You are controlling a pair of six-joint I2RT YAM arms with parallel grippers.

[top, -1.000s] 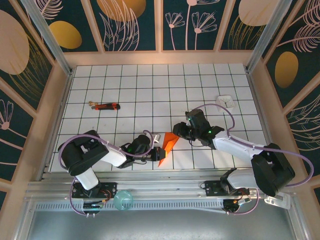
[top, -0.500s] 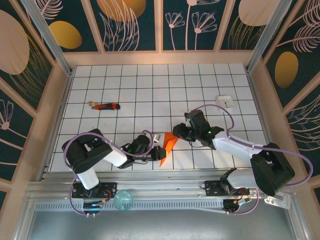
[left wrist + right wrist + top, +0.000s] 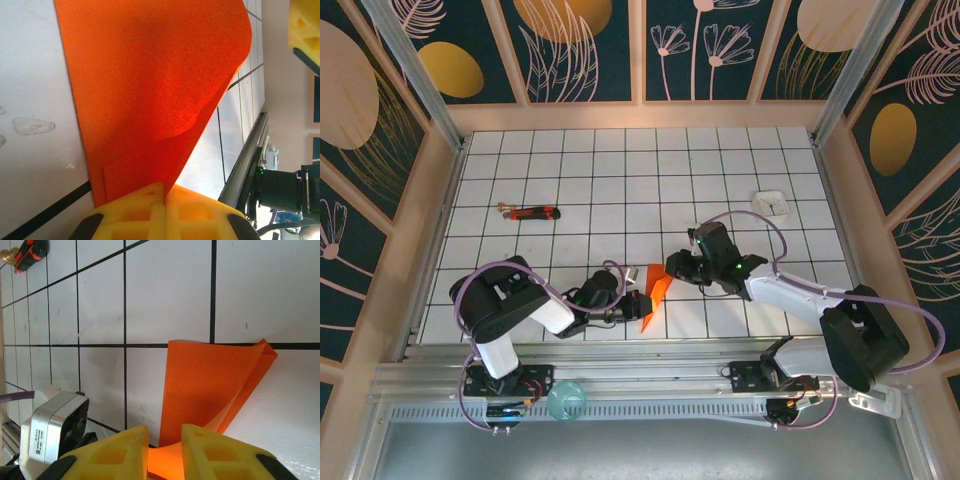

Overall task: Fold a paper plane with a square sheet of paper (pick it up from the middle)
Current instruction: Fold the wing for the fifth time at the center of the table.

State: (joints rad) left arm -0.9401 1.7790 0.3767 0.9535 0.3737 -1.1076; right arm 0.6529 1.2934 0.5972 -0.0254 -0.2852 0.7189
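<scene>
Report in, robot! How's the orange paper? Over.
Left gripper shut on folded paper. Right gripper straddling its other edge, grip unclear. Red-black tool lies far off.

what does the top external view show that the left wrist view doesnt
Top external adds the whole layout: both arms, the right gripper at the far end of the orange paper, a red-and-black tool off to the left and a small white square to the right. Left wrist adds close detail: the left gripper shut on the paper where two layers overlap, with the sheet curling over above. Both share the paper, the left gripper and the white gridded table.
</scene>
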